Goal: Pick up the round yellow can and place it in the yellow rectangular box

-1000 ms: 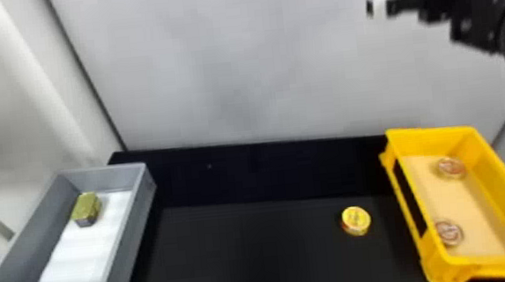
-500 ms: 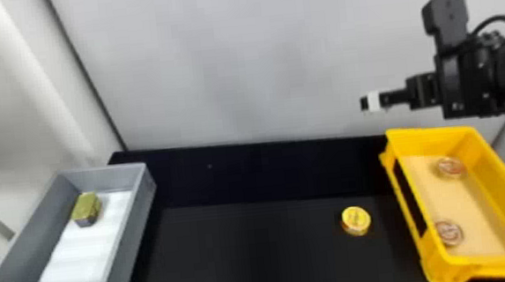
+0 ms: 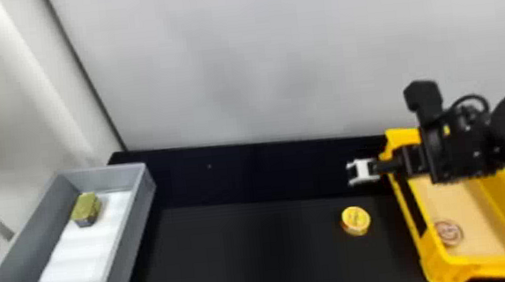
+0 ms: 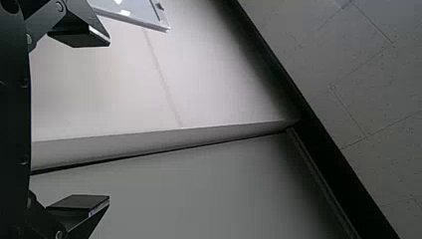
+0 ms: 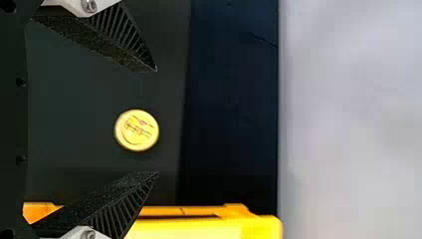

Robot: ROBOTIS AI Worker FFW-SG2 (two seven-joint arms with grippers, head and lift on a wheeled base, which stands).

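Round yellow can, flat-lidded (image 3: 355, 220): on the black tabletop (image 3: 249, 253), lid up; just beside the yellow box, apart from its wall; not yet gripped
Right gripper, two black ribbed fingers (image 5: 158, 120): jaws spread wide, pinching nothing; raised over the table; in the right wrist view the can appears between the two fingers, touching neither
Yellow rectangular box, open plastic (image 3: 443, 268): destination; at the robot's right; tan floor; one round reddish-patterned tin (image 3: 449, 233) visible inside
Left gripper, flat black fingers (image 4: 109, 121): parked at the robot's left, facing pale panels; jaws well apart, holding nothing
Grey rectangular bin, open plastic (image 3: 134, 229): at the robot's left; white sheet (image 3: 77, 261) on its floor; small olive-gold block (image 3: 85, 209) within
Change, right arm: lowered from high at the upper right, and now across the far part of the yellow box; a second tin, in sight earlier, is masked by the arm; can and both containers unmoved
Meaning for the task: approach under way, by judgement; grasp still to come
Next move, judged: descend with fingers straddling the can, then close; an off-centre descent could knock the low, round can aside or catch the box's near wall
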